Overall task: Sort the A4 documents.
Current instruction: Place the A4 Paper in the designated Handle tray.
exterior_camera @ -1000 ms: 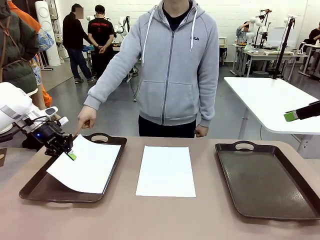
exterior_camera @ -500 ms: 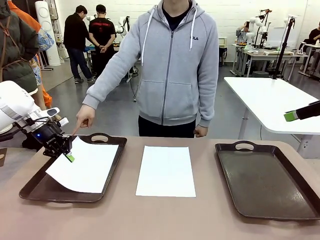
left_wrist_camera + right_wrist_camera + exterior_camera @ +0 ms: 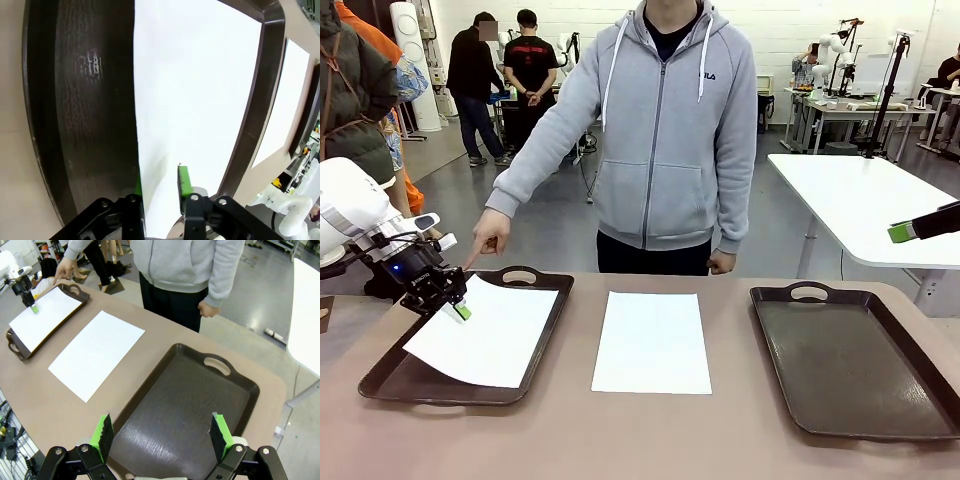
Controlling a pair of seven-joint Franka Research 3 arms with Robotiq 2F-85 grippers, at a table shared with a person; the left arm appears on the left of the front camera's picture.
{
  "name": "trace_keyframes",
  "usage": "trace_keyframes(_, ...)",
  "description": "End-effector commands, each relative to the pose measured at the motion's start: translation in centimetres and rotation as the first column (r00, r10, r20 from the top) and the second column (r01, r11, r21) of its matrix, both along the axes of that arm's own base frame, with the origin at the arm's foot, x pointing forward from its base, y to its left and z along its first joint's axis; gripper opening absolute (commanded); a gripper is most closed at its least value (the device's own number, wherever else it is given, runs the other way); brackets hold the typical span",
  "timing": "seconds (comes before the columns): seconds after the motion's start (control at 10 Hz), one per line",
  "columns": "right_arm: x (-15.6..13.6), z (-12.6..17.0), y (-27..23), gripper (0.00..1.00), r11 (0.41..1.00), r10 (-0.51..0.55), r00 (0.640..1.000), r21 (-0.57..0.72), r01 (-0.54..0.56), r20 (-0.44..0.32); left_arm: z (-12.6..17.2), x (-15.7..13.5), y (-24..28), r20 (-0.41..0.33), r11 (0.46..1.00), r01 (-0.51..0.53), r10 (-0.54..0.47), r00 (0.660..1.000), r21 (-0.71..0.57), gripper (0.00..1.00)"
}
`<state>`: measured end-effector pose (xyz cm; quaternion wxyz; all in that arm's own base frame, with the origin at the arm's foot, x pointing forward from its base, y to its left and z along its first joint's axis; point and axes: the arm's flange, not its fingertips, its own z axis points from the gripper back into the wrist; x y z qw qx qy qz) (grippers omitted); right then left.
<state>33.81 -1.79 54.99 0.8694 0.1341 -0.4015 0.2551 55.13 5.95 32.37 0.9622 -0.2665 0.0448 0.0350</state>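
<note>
two a4 documents are in sight. one white sheet (image 3: 485, 335) sits inside the left dark brown tray (image 3: 390, 375), roughly in line with the tray's sides, and the left gripper (image 3: 460, 310) is opening its green pads at the sheet's far left edge. in the left wrist view the two fingers stand apart at that paper edge (image 3: 195, 100), one pad above and one below, and the edge looks lifted a little off the tray floor (image 3: 85, 125). the other sheet (image 3: 652, 342) lies flat on the bare table (image 3: 620, 430) between the two trays, squared to the table edge and touching neither tray.

the right tray (image 3: 850, 360) lies well apart on the right side of the table. the right gripper (image 3: 162, 435) hovers above its near end with the fingers spread wide apart and nothing between them.

a person in a grey hooded jacket stands at the far side. one hand (image 3: 492, 235) reaches out with a finger pointing down just beside the left tray's far handle; the other hand (image 3: 723, 263) hangs by the table's far edge.
</note>
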Motion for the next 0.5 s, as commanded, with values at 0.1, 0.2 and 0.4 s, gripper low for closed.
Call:
trace_keyframes(0.1, 0.11, -0.14, 0.07, 1.00, 1.000, 0.005, 1.000, 0.005, -0.005, -0.002, 0.85, 0.07, 0.02, -0.013, 0.999, -0.015, 0.015, 1.000, 0.038, 0.60)
trace_keyframes(0.2, 0.11, -0.14, 0.07, 1.00, 1.000, 0.005, 1.000, 0.005, -0.005, -0.002, 1.06, 0.02, 0.22, -0.014, 0.998, -0.018, 0.018, 1.000, 0.055, 0.70)
trace_keyframes(0.4, 0.11, -0.14, 0.07, 1.00, 1.000, 0.005, 1.000, 0.005, -0.005, -0.002, 1.68, -0.12, 0.85, -0.009, 0.996, -0.033, 0.034, 0.999, 0.081, 0.90)
